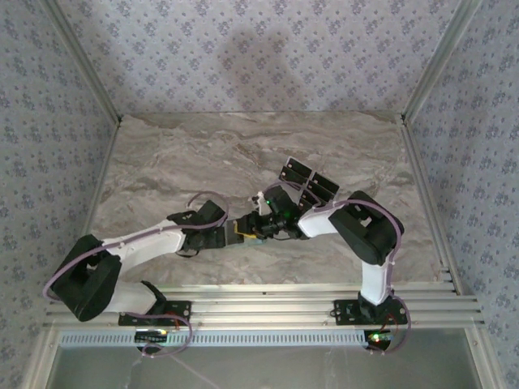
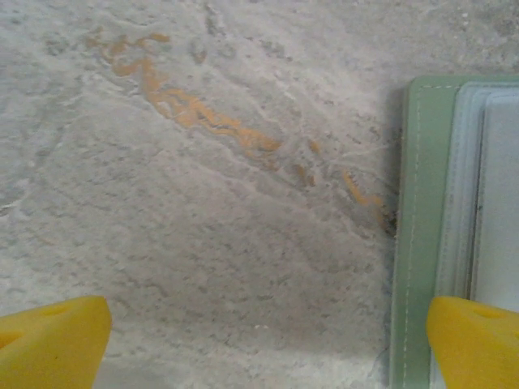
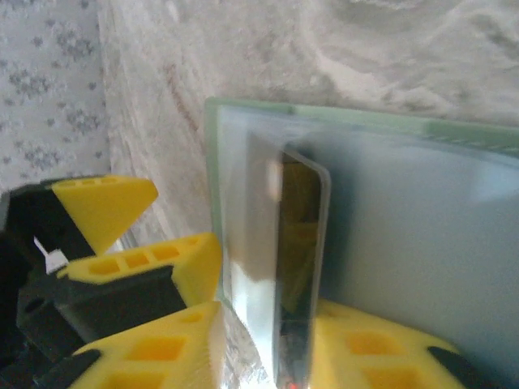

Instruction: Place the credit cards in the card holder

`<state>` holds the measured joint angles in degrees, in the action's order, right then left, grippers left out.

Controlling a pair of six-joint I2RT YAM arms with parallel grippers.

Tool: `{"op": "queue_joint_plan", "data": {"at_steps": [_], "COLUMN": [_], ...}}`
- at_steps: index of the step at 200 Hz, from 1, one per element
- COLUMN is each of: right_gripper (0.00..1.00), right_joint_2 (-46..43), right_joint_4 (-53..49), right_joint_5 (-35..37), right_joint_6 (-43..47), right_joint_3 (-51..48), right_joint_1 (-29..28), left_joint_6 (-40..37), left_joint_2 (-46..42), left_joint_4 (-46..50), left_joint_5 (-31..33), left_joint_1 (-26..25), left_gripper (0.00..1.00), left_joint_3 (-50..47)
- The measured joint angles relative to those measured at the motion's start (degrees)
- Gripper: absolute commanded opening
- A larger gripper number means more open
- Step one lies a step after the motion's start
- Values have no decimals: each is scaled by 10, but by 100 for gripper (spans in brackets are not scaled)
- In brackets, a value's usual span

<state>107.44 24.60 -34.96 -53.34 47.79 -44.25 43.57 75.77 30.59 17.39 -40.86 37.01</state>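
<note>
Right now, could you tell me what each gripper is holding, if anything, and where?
The right gripper is partly open around a clear sleeve of the card holder, holding nothing. The left gripper is open, holding nothing.

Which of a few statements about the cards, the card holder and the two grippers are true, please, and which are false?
1. More than two dark, card-sized panels lie on the table beyond the grippers. True.
2. The card holder lies closed. False: it is open, with its pale inner pockets showing.
3. The left gripper is clamped on a card. False: its fingers stand wide apart and hold nothing.
4. The right gripper is partly open around a raised sleeve of the holder, holding no card. True.
</note>
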Motion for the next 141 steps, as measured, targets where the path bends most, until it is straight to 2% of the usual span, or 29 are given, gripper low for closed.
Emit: {"op": "queue_joint_plan", "data": {"at_steps": [22,58,75,101,116,141], "right_gripper": [52,50,44,26,19,13], "right_joint_2": [-20,-48,-57,-58,-56,-42], "right_joint_4": [-67,-163,-211,-288,-331,-374], "right_joint_5": [13,40,61,101,123,150], "right_joint_6": [22,58,80,116,132,157], "right_joint_3": [14,42,63,106,133,170], "right_joint_1": [0,0,-1,-9,-18,-33], "left_joint_6": [0,-1,-2,-2,-2,-2], "left_joint_2": [-24,-42,-41,-38,-33,-23], "left_joint_4": [18,27,29,29,27,26], "left_joint_5": [0,2,2,2,2,2], "left_joint_1": [14,34,36,38,38,39], "left_gripper": [100,100,100,100,100,100], "left_joint_3": [6,15,15,15,13,5]}}
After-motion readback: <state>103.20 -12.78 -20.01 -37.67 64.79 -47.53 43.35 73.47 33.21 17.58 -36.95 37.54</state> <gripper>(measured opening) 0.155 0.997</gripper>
